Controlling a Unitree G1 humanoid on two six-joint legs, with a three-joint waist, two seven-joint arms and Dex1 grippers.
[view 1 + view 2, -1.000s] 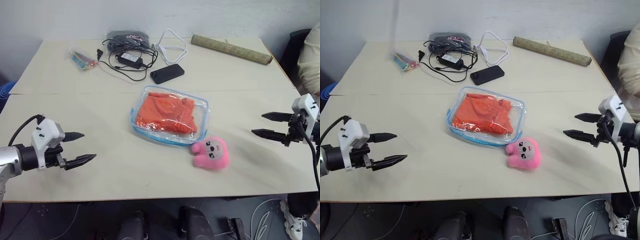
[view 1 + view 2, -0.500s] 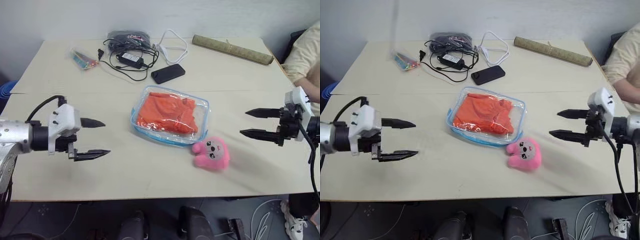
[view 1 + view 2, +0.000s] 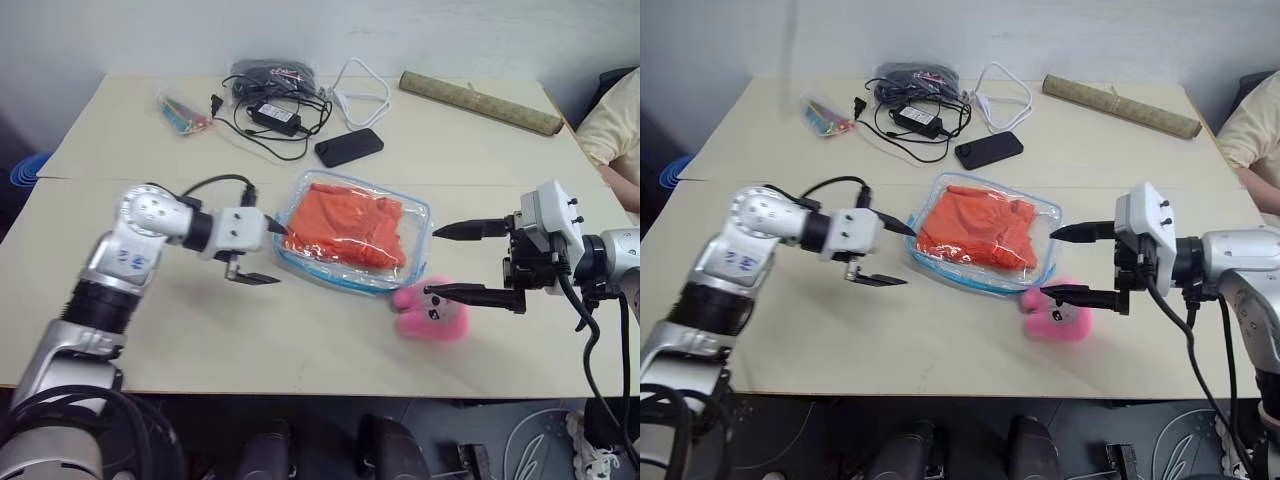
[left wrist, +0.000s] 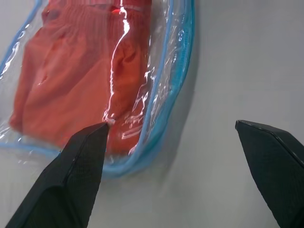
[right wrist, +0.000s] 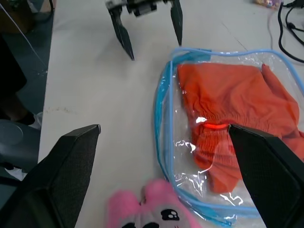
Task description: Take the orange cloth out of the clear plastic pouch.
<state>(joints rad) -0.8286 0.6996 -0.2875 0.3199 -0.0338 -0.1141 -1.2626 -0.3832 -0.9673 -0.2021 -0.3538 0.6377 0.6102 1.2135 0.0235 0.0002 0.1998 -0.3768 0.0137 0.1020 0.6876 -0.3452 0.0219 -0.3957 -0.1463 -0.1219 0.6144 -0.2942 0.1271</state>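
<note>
**Both grippers close in on the pouch**

A see-through soft plastic pouch with light blue trim (image 3: 352, 235) lies mid-table, the wrinkled bright orange cloth (image 3: 350, 225) sealed inside. Since a second ago, both arms have swung inward. The left gripper (image 3: 268, 252) reaches its left edge, the right gripper (image 3: 452, 262) its right, above a pink plush toy (image 3: 432, 310). Both jaws gape, empty; grasping comes next.

The clear plastic pouch (image 3: 357, 234), trimmed in light blue, was laid flat mid-surface. The wrinkled orange cloth (image 3: 350, 225) was seen folded inside it, fully enclosed.
</note>
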